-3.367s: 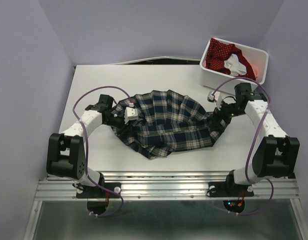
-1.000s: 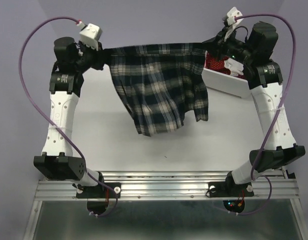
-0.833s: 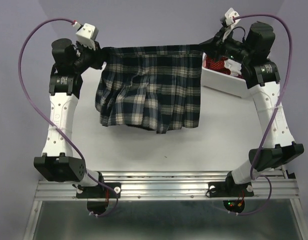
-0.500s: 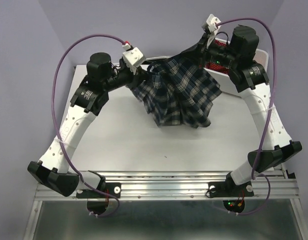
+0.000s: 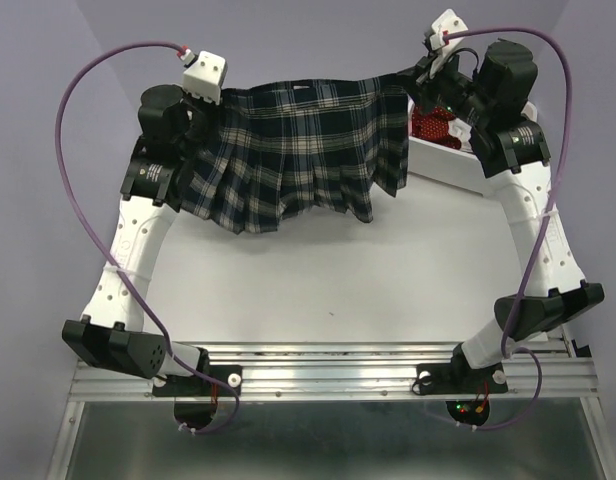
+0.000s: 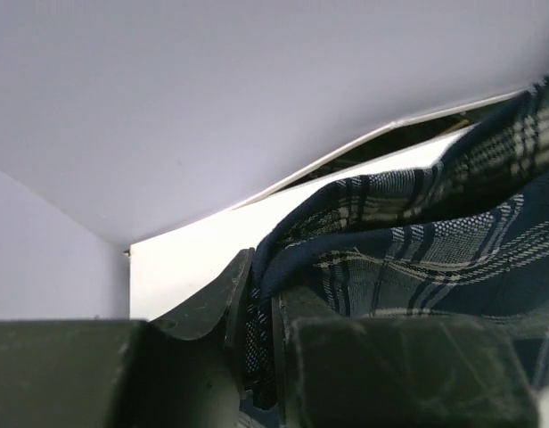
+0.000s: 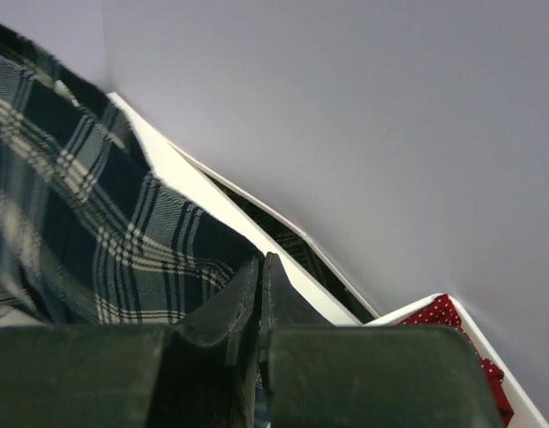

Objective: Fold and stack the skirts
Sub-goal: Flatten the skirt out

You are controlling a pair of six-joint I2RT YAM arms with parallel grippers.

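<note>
A dark navy-and-green pleated plaid skirt [image 5: 298, 150] hangs in the air, spread wide by its waistband between two white robot arms. The landmark here is a white plastic bin [image 5: 458, 165]; the plaid skirt hangs just left of the bin, its right edge reaching the bin's left end as seen from above. The right gripper [image 5: 410, 88] is clamped on the waistband corner nearest the bin; the left gripper [image 5: 220, 100] is clamped on the opposite corner, well away from the bin. A red skirt with small white dots [image 5: 433, 122] lies bunched inside the bin.

The waistband, the long axis, runs level from side to side; the cloth falls straight below both sets of fingers, toward the white tabletop [image 5: 338, 280]; neither arm is nearer, so laying it down flat looks like a shared lowering.

The left wrist view shows plaid cloth pinched in the left gripper [image 6: 257, 299]; the right wrist view shows the right gripper [image 7: 259, 278] closed on a fold, with a sliver of the red skirt [image 7: 462, 334] beyond. Only the overhead view shows the full spread and the uneven hem; whether the hem touches the tabletop I cannot tell.
</note>
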